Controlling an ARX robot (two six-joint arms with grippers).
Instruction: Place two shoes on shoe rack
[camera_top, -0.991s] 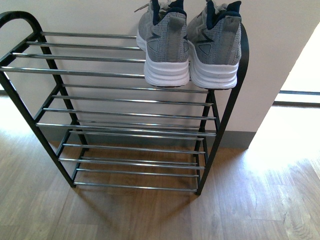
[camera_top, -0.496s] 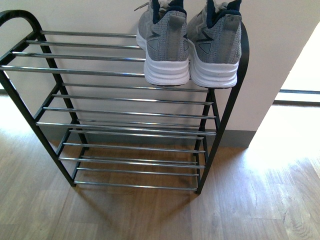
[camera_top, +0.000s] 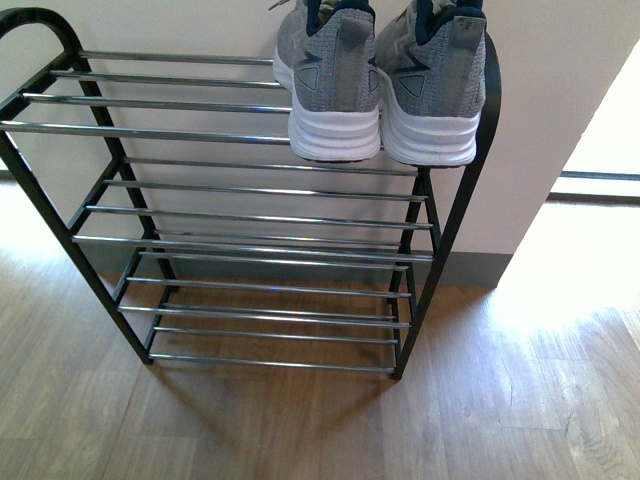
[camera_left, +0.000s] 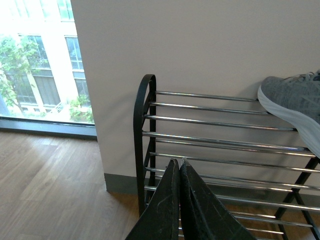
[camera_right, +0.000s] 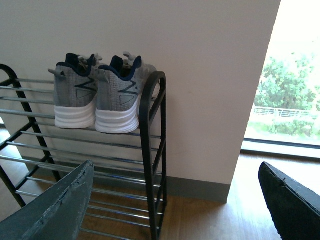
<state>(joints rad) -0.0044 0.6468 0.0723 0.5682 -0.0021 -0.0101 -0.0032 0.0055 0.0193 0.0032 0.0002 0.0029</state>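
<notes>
Rack (camera_top: 200, 132) stands on the wood floor (camera_top: 300, 430) with its far side against a pale wall (camera_top: 560, 80); black arched frames close its left and right ends, and thin chrome bars run between them in several tiers. In the left wrist view the rack (camera_left: 138, 150) is seen from its left end, with a window (camera_left: 40, 65) further left; in the right wrist view the rack (camera_right: 146, 150) is seen from its right end, with a bright window (camera_right: 290, 90) beyond the wall's edge.

Both shoes sit on the top tier at its right end, upright and side by side; the left shoe (camera_top: 330, 80) and the right shoe (camera_top: 432, 85) are just beside each other, heels to the near side and toes to the wall; their white heels overhang the nearest top bar; the right shoe lies close against the right frame. From the right wrist the left shoe (camera_right: 75, 97) and right shoe (camera_right: 117, 100) show the same order; from the left wrist only one shoe (camera_left: 295, 100) shows, and I cannot tell which.

Left gripper (camera_left: 179, 165) is near the rack's left end, fingers pressed together with nothing between them; right gripper (camera_right: 175, 167) is off the rack's right end, fingers spread wide and empty; neither touches a shoe.
</notes>
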